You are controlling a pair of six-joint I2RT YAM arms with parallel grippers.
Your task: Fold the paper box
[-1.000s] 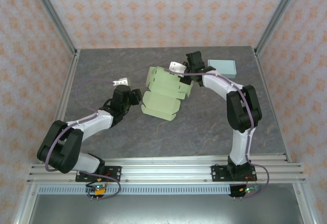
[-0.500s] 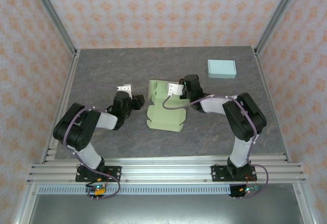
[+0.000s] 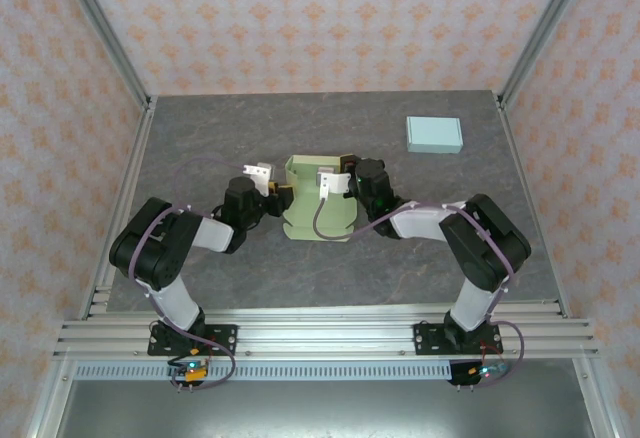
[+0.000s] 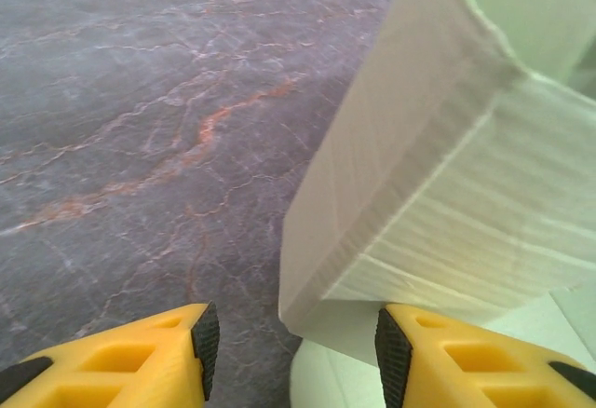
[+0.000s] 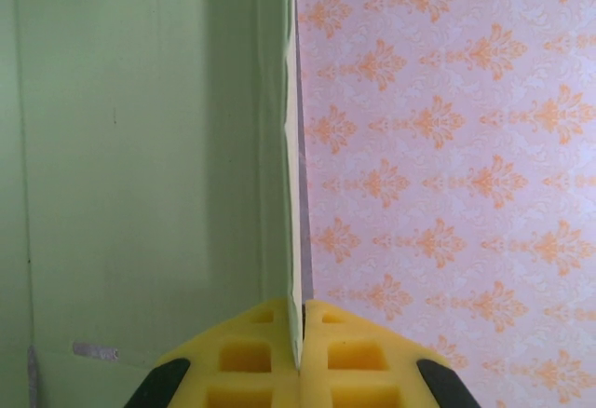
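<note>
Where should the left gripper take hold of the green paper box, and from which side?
Probably the upright left wall of the green paper box, at its thin edge, coming from the left. That wall's corner lies between the open fingers of the left gripper, while the right gripper pinches a raised panel opposite.

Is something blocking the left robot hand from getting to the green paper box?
No, nothing visible is in the way. The corner of the pale green cardboard box sits just ahead of the open left gripper.
</note>
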